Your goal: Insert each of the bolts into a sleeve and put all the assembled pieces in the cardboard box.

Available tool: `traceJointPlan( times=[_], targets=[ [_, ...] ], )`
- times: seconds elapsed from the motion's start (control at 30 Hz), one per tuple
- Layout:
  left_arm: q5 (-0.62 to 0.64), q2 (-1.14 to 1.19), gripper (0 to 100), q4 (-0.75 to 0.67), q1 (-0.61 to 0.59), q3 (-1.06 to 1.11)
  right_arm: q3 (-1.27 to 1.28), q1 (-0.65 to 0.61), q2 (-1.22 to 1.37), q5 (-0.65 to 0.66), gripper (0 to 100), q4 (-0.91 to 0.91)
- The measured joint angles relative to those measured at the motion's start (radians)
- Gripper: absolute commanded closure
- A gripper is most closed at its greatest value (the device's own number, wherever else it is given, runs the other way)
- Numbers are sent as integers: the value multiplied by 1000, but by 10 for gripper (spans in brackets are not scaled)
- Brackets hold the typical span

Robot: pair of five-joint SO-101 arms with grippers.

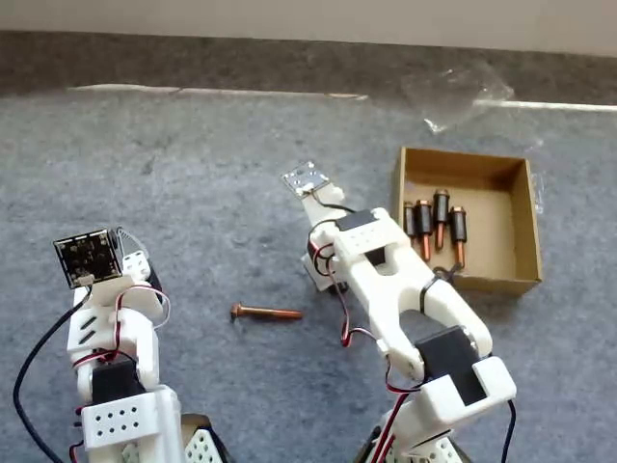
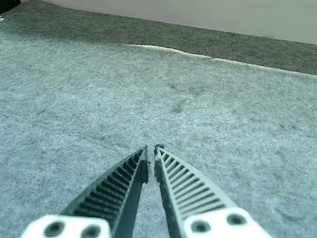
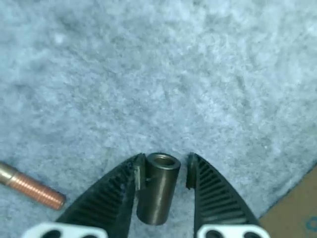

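Right gripper (image 3: 165,166) stands narrowly parted around the sleeve (image 3: 157,191) (touching one finger only), with a loose bolt (image 1: 267,313) beside it. The cardboard box (image 1: 492,282) near the table's right edge holds four assembled pieces (image 1: 441,220). Left gripper (image 2: 151,158) is pinched closed.

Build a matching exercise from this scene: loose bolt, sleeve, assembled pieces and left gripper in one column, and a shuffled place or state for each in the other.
1. loose bolt
2. sleeve
3. assembled pieces
4. left gripper

A. inside the cardboard box
B. shut, holding nothing
C. lying on the grey carpet
D. between the jaws of the open right gripper

Pairs: 1-C, 2-D, 3-A, 4-B
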Motion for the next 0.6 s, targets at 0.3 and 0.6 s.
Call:
traceJointPlan(
  times=[0.3, 0.6],
  targets=[
    [0, 0, 956, 0, 0, 0, 0, 0, 0, 0, 878, 26],
    [0, 0, 955, 0, 0, 0, 0, -18, 0, 0, 906, 26]
  ],
)
